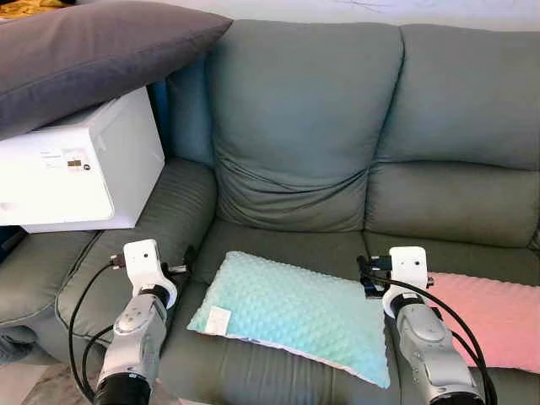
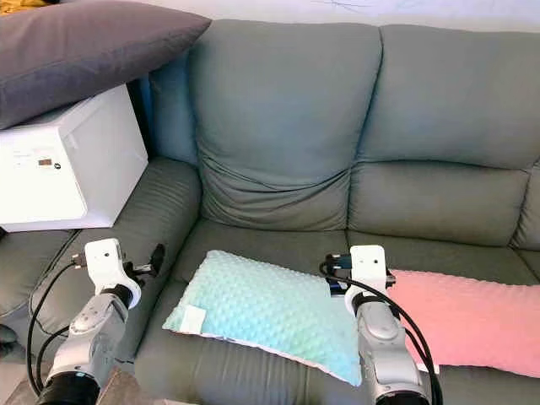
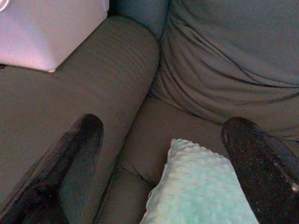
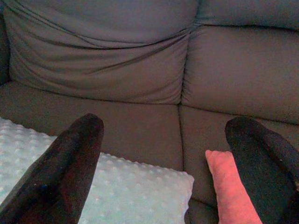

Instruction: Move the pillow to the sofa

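The mint pillow (image 1: 291, 314) sits flat on the sofa (image 1: 295, 126) seat, front edge hanging close to the lip. Left gripper (image 3: 163, 154) and right gripper (image 4: 163, 154) flank it, fingers spread wide, holding nothing. Risk I see: an arm brushing past could drag it off, or bump the pink pillow (image 1: 498, 316).

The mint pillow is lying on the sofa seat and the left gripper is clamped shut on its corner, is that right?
Not quite. The mint pillow does lie on the sofa seat, but the left gripper is open, its fingers spread apart and gripping nothing. The left wrist view shows it.
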Controlling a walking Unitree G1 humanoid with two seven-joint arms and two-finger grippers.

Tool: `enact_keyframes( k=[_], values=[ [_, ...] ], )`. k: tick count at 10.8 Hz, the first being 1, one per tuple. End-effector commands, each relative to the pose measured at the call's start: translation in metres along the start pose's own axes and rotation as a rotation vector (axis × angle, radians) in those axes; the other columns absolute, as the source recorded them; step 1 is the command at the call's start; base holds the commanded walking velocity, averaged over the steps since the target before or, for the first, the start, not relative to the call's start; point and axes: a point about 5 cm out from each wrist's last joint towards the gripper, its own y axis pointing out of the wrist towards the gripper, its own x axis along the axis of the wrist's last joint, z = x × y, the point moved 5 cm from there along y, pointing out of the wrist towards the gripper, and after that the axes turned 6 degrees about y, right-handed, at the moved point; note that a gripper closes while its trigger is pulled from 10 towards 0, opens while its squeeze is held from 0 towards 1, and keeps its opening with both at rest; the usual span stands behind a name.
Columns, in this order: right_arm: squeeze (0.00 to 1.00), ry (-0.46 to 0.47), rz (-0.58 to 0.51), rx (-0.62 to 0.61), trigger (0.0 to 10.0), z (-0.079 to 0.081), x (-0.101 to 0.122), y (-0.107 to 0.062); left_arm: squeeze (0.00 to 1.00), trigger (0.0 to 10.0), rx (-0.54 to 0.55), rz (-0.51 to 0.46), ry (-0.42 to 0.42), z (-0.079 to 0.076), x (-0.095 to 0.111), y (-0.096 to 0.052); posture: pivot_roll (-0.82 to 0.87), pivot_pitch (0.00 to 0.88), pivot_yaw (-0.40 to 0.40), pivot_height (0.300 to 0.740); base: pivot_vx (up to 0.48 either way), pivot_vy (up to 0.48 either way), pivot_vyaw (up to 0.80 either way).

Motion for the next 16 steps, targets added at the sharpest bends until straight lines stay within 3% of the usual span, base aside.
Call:
enact_keyframes(
  k=[1, 13, 16],
  values=[
    [0.0, 0.016, 0.012, -0.001, 10.0, -0.001, -0.003, -0.001, 0.0, 10.0, 0.006, 0.0, 0.007, 0.003, -0.001, -0.001, -0.13, 0.0, 0.023, 0.74, -0.281, 0.0, 0.0],
    [0.0, 0.026, 0.015, 0.008, 10.0, 0.002, 0.0, 0.006, 0.0, 10.0, 0.009, 0.008, 0.009, 0.006, -0.002, -0.001, -0.12, 0.0, 0.026, 0.74, -0.294, 0.0, 0.0],
    [0.0, 0.001, 0.047, -0.002, 10.0, -0.001, -0.011, 0.009, 0.0, 10.0, 0.011, 0.057, 0.022, 0.011, -0.018, -0.001, -0.11, 0.0, 0.023, 0.74, 0.0, 0.0, 0.0]
  ],
)
